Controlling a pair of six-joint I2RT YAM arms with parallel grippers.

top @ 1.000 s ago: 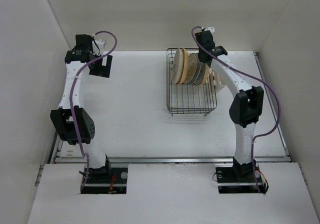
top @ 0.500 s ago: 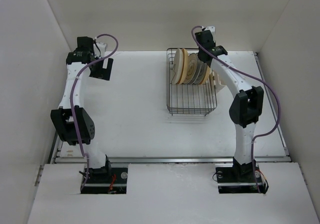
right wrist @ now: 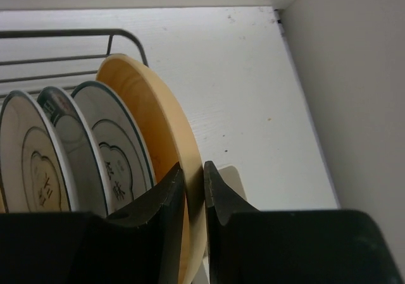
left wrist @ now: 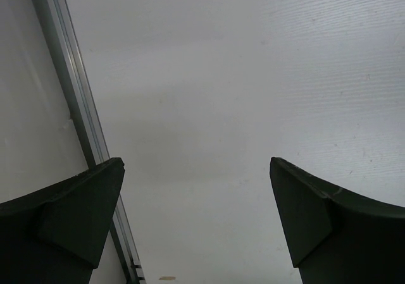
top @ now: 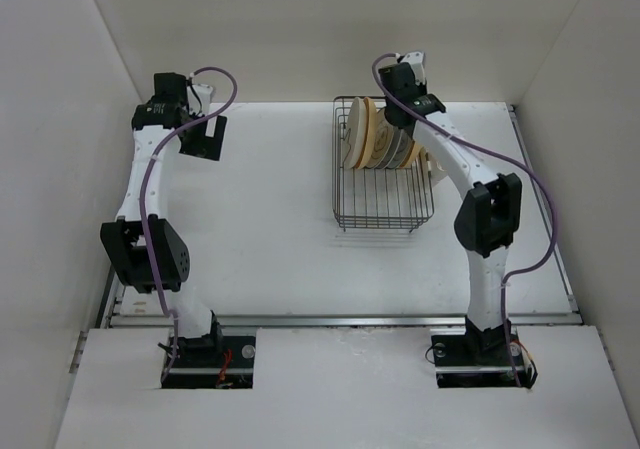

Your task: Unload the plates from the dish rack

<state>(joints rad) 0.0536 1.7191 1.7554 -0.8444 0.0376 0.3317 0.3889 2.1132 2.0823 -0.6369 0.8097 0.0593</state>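
Note:
The dish rack [top: 386,215] of dark wire stands at the back right of the table with several plates [top: 366,135] upright in it. My right gripper [top: 406,105] is above the right end of the row. In the right wrist view the right gripper [right wrist: 193,165] is shut on the rim of a yellow-orange plate [right wrist: 158,116], one finger on each face. Three white plates with dark rim rings [right wrist: 111,142] stand beside it, and the rack's wire [right wrist: 63,33] runs behind. My left gripper [top: 203,139] is open and empty over the table at the far left; its wrist view [left wrist: 196,164] shows only table, a metal rail and the wall.
A cream cup holder [right wrist: 235,178] sits just behind the held plate on the rack's right side. The right wall [right wrist: 354,75] is close to the rack. A metal rail [left wrist: 76,107] runs along the table's left edge near the left gripper.
My right gripper has turned and risen a little over the plates. The left gripper shifted slightly a second ago and has held still since.

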